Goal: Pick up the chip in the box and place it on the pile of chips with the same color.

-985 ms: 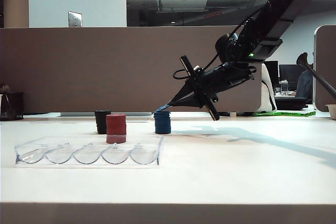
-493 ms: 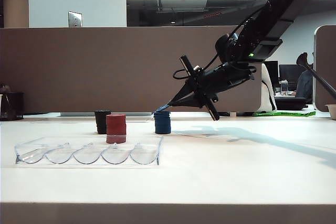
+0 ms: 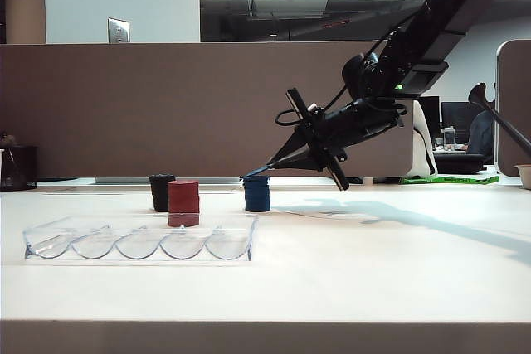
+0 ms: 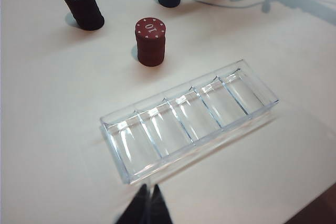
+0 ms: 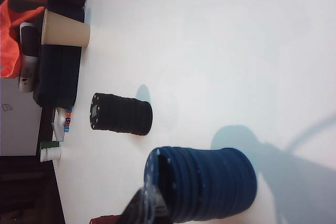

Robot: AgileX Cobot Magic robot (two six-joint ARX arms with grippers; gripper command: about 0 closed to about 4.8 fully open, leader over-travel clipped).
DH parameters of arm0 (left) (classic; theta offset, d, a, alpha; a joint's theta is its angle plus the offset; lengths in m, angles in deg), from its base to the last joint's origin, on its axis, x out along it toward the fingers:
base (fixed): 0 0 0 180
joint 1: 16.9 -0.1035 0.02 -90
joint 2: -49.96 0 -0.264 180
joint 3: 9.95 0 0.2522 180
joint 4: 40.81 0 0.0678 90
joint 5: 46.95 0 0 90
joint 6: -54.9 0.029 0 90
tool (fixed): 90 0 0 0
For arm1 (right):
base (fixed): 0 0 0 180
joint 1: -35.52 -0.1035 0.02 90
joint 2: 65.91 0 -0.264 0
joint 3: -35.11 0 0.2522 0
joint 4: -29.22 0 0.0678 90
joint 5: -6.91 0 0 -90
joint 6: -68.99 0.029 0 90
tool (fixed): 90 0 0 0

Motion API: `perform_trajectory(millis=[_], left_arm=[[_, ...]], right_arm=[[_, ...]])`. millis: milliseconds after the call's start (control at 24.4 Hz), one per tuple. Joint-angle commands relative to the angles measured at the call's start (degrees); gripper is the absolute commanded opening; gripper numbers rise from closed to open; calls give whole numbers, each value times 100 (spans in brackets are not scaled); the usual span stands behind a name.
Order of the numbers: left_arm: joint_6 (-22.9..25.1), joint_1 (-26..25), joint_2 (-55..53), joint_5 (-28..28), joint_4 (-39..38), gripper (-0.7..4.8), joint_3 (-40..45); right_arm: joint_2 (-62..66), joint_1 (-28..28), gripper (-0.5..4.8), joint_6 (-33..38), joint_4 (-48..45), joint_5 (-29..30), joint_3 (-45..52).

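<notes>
The long clear plastic chip tray with five scalloped slots (image 4: 191,121) shows nothing in any slot in the left wrist view, so the pick looks done. The short stack of dark blue chips (image 3: 256,193) stands behind the tray's right end on the white table (image 3: 373,263), with the red chip stack (image 3: 183,202) and the black chip stack (image 3: 161,192) to its left.

The right gripper (image 3: 270,167) comes in slanted from the right, tips just over the blue stack's top edge. In the right wrist view its tips (image 5: 147,205) sit at the rim of the blue stack (image 5: 202,183); whether the jaws are parted or pinched I cannot tell (tips overlap the stack, dark on dark). The single dark blue chip is tilted up at the right gripper's tips, its far edge resting on the stack (image 5: 155,179).

The left gripper (image 4: 148,209) hangs off to the side above the tray's near wall, fingers pressed together, holding nothing.

Judgement: placement essentially made; what remains is confirming release and pulling the right arm clear.
</notes>
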Motion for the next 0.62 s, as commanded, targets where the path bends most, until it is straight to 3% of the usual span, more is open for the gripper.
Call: perform_trajectory(millis=[41,369,534,616], left_arm=[[2,4,7,37,4,-6,-31],[2,4,7,37,0,-6,-31],[4,4,7,35,28,-6,-31],[2,4,7,35,44,-6,-31]], right_arm=[[-31,24,23,-39,-15,0,-20],[-31,35,23,-42,-15,17,-22],[-72,275,2,-76,-55,409,-37],[-219,422,-9,-586,15,531,-35]])
